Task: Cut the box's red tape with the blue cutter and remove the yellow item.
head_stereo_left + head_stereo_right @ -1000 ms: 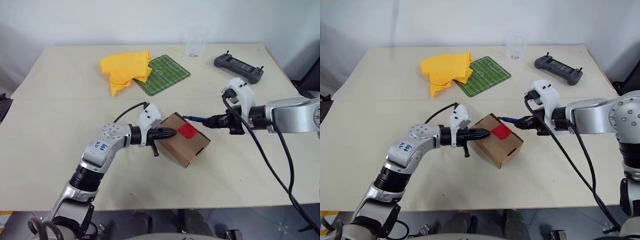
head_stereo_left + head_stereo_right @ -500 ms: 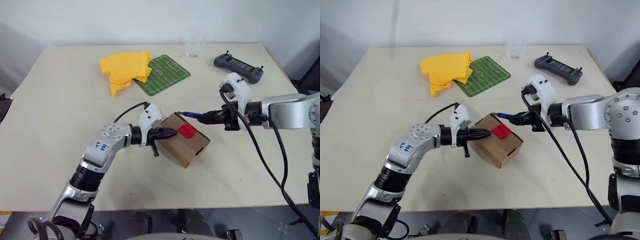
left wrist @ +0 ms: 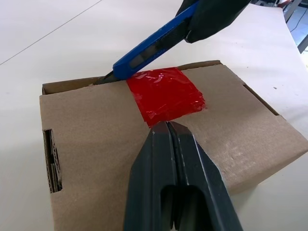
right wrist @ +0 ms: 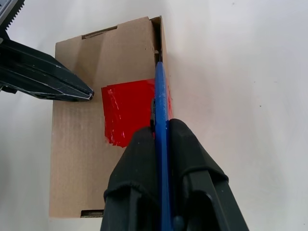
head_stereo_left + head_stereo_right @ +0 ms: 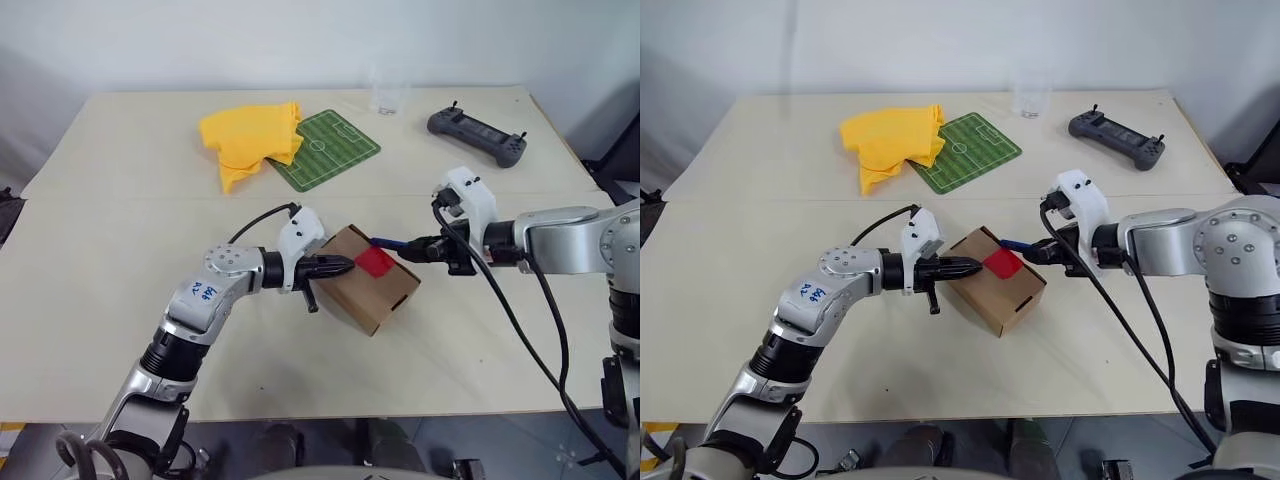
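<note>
While the left end effector [image 5: 345,265] stays pressed shut against the top of the small brown cardboard box [image 5: 372,292] in the middle of the pale bench [image 5: 120,250], the right end effector [image 5: 1032,252] has come nearer and a little lower, clamped on the slim blue pen-shaped cutter [image 5: 386,243]. One second ago the cutter tip was still apart from the box; now it sits at the box's far top edge, just at the border of the small red rectangle of tape [image 3: 164,95]. I judge the cut is about to begin.

Only the wrist views make this contact clear: the left wrist view shows the dark tip entering the flap seam beside the tape, and the right wrist view shows the cutter lying along that edge. The head views add the surroundings, a crumpled yellow cloth [image 5: 250,140] far away.
</note>
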